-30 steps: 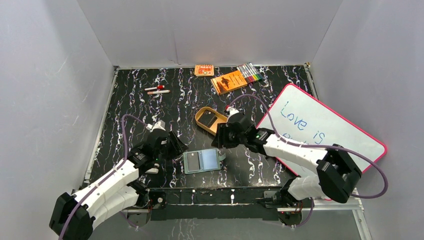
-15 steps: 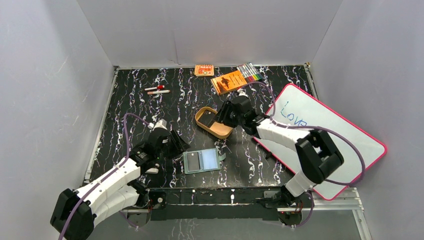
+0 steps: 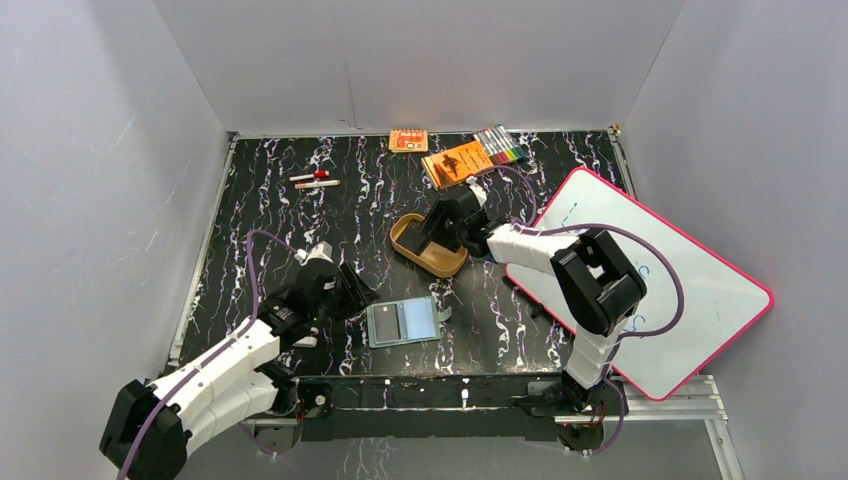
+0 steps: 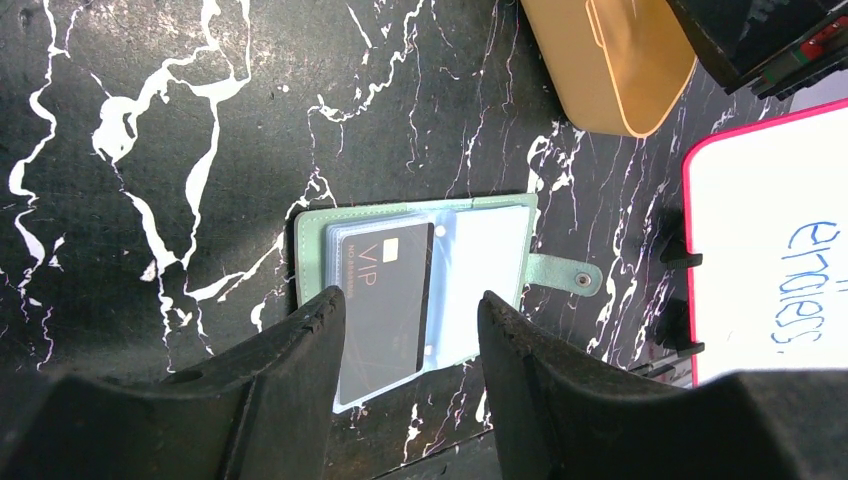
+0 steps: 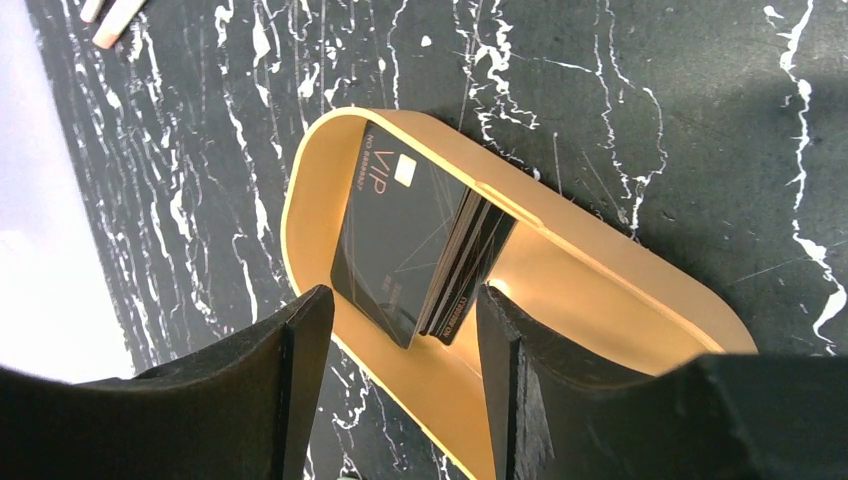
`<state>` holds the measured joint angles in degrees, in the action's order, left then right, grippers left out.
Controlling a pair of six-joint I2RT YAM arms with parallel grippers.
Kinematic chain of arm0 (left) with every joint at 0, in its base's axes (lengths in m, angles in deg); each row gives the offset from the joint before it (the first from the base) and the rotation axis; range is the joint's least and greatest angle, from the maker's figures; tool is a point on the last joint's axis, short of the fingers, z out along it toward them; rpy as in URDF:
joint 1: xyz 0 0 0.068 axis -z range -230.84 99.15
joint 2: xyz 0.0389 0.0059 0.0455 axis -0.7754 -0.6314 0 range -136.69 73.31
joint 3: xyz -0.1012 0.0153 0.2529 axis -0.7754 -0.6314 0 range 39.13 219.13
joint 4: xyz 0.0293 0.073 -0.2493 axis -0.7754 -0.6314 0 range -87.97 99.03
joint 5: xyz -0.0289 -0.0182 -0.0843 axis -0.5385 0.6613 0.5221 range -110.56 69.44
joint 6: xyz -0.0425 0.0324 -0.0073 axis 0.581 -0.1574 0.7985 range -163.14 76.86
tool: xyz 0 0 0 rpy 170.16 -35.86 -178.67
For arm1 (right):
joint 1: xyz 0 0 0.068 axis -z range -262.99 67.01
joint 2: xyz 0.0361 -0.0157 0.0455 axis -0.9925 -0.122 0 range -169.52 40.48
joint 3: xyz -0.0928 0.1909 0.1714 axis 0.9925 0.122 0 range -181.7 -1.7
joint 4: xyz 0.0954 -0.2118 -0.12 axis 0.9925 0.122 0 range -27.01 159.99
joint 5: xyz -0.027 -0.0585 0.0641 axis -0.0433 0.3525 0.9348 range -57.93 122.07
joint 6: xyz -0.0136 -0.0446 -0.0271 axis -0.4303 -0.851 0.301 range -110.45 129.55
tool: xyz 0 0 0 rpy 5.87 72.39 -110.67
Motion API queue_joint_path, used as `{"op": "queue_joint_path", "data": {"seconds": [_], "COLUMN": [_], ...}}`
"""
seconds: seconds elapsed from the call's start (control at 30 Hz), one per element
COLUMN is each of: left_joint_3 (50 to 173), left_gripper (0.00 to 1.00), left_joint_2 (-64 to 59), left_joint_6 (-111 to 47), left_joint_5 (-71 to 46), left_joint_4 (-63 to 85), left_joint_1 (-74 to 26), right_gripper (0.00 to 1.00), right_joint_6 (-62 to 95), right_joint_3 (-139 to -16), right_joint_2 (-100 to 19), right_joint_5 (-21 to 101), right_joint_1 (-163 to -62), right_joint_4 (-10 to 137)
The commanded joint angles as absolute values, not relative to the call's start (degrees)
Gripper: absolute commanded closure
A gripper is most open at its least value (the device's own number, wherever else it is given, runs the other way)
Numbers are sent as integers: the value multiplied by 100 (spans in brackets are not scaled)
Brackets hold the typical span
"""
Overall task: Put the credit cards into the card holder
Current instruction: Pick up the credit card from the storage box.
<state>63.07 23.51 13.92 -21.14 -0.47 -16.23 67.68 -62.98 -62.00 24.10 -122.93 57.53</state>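
While my left gripper (image 4: 412, 305) hangs over the open card holder (image 4: 490, 240), my right gripper (image 5: 400, 310) hangs over the credit cards (image 5: 400, 235) in the tan tray (image 5: 620, 270).

At left, my left jaws stand apart with nothing between them, above the sage-green holder, which lies opened flat on the black marbled table (image 4: 150, 120) near its front edge. One dark card marked VIP (image 4: 385, 290) sits in the holder's left half, the other half shows pale blue, and the snap tab (image 4: 565, 275) sticks out sideways. Farther right, near the table's middle, the oval tray holds a small fanned stack of dark cards, the top one marked VIP. My right jaws stand apart either side of that stack, gripping nothing. At far right lies a pink-rimmed whiteboard (image 3: 700, 290).
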Motion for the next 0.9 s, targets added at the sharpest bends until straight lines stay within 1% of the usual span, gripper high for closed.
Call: {"op": "queue_joint_path", "data": {"seconds": [0.0,0.43,0.7,0.87], "left_joint_3": [6282,6217,6167,6172], "left_gripper": [51,51,51,51], "left_joint_2": [2527,2602,2613,2644], "left_joint_6": [1408,1424,1418,1423], "left_joint_5": [-2065,-2056,-2056,-2064], "left_joint_4": [-101,-76,-54,-67], "left_joint_1": [-1617,-1622,-1622,-1622], "right_gripper": [38,41,48,53], "right_joint_6": [6990,6985,6909,6928], "right_joint_3": [-6659,-7043,-7014,-6871], "right_joint_2": [-6381,-6847,-6948,-6810], "right_joint_5": [2054,1880,1902,1900], "right_joint_1": [-12359,-12483,-12490,-12485], "right_joint_4": [5907,6215,6272,6222]}}
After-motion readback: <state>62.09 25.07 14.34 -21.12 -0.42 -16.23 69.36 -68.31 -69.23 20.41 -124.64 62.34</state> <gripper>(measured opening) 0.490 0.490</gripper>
